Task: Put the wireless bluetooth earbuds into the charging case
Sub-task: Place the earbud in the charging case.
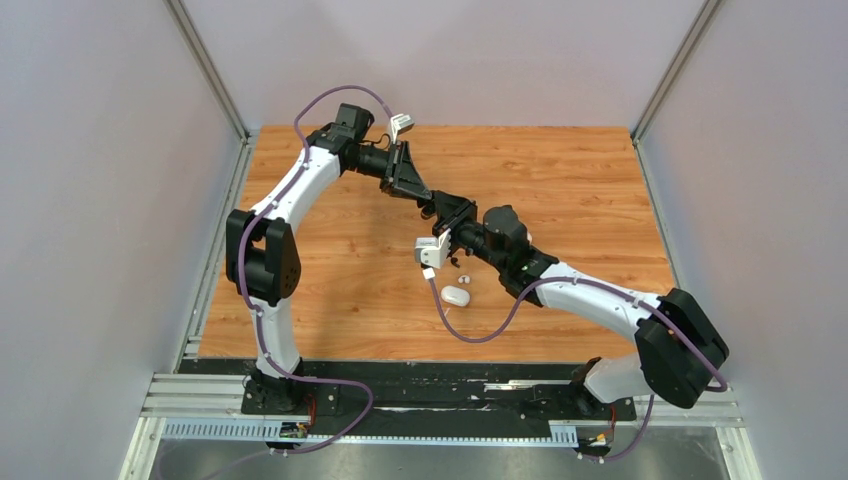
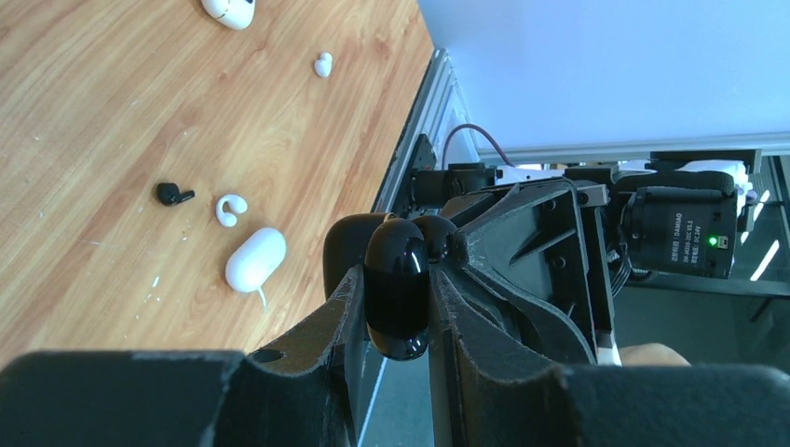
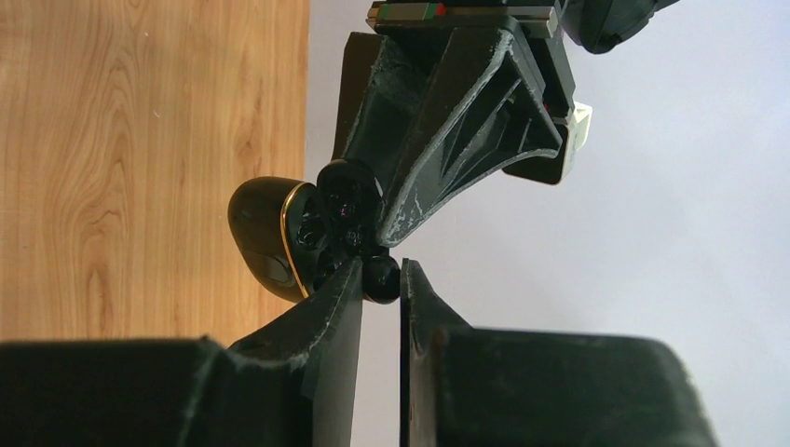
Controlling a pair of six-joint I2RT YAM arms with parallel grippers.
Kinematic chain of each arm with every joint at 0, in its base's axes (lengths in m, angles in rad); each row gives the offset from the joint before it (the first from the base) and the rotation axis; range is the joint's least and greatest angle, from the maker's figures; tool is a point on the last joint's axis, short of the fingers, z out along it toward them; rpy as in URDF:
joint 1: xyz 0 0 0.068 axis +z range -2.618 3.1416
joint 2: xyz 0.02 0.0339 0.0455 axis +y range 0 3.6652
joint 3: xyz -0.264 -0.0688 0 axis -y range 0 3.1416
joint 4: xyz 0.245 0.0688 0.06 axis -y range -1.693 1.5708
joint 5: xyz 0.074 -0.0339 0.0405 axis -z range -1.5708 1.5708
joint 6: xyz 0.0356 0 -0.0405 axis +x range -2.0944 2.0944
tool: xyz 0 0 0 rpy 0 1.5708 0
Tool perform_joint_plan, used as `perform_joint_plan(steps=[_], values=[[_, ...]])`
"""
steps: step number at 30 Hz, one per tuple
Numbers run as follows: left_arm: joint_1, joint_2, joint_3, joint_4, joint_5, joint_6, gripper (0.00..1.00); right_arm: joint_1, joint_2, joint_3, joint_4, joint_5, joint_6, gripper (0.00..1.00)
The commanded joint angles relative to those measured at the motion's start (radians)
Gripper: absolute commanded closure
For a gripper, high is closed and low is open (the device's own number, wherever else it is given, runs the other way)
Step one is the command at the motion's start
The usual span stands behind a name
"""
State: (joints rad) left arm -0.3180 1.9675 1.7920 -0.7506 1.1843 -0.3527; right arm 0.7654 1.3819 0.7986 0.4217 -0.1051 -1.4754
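Above the wooden table [image 1: 330,290], the left gripper [image 2: 393,312] was clamped on an open black charging case [image 3: 270,233] with a gold rim, holding it in the air. The right gripper [image 3: 380,291] met it head-on, its tips pinched on a small black earbud [image 3: 381,277] sitting right at the case's open cavity. On the table below, a white case [image 2: 254,260], a white clip earbud [image 2: 230,209] and a loose black earbud [image 2: 172,194] lay close together.

The top edge cuts off a white case [image 2: 230,9]
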Motion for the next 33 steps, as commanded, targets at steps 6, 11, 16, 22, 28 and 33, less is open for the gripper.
perform_joint_plan(steps=[6,11,16,22,28,33], values=[[-0.016,-0.056,0.048,-0.04,0.086,0.02,1.0,-0.002,-0.019,0.066,-0.169,-0.003,0.111,0.81],[-0.016,-0.053,0.052,-0.045,0.086,0.024,1.0,-0.002,-0.03,0.08,-0.22,-0.002,0.154,0.77],[-0.016,-0.05,0.056,-0.047,0.088,0.028,1.0,-0.002,-0.043,0.096,-0.264,-0.005,0.219,0.65],[-0.013,-0.042,0.063,-0.053,0.087,0.042,1.0,-0.022,-0.106,0.147,-0.435,-0.16,0.356,0.44],[-0.008,-0.027,0.075,-0.074,0.094,0.066,1.0,-0.052,-0.125,0.251,-0.68,-0.281,0.49,0.29],[-0.005,-0.022,0.073,-0.07,0.101,0.067,1.0,-0.071,-0.131,0.278,-0.751,-0.301,0.566,0.29]])
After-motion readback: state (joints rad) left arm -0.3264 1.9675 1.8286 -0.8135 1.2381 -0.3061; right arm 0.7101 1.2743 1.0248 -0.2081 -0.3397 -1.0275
